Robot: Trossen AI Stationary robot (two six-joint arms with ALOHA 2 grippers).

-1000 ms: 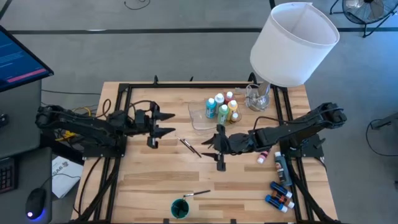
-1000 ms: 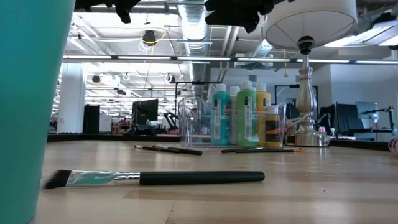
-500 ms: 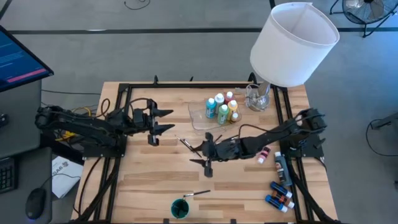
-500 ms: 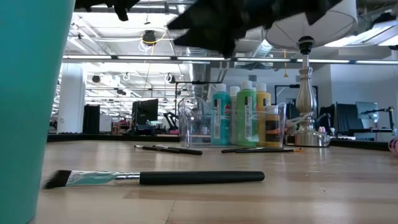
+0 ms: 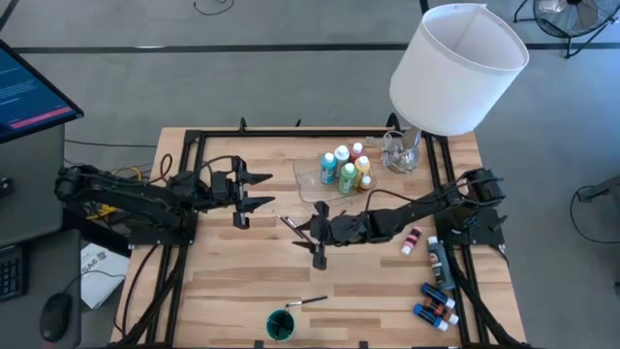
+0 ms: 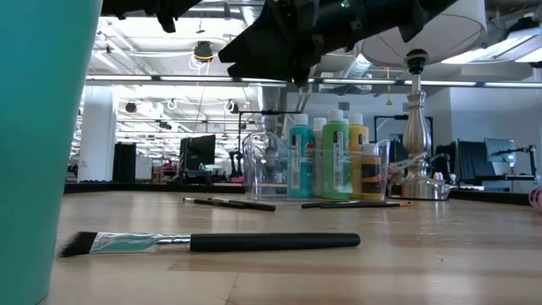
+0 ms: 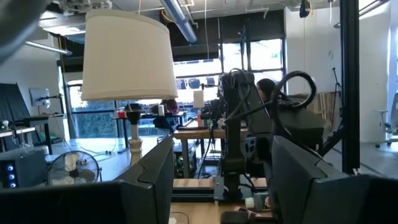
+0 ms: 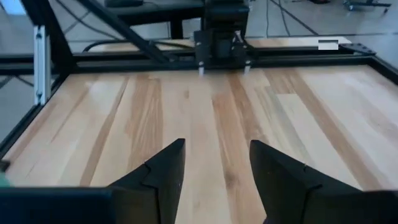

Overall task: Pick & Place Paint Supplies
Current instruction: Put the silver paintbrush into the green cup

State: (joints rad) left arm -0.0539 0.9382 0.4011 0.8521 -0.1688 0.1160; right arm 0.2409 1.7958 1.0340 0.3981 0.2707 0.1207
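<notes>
While the left gripper waits with fingers apart at the table's nine o'clock side, the right gripper hovers mid-table, fingers spread and empty. Two thin brushes lie just beside its fingertips; the paint bottles stand toward twelve o'clock.

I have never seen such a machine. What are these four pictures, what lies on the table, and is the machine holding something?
It is a robot with two dark arms at a wooden table. One picture looks down from above, one looks level across the table top, and two come from cameras on the wrists. The left gripper waits open near the table's left side. The right gripper hangs open and empty over the middle, near two thin brushes. A clear tray holds paint bottles. Another brush lies beside a teal cup. More bottles lie at the right edge, toward the front.
</notes>
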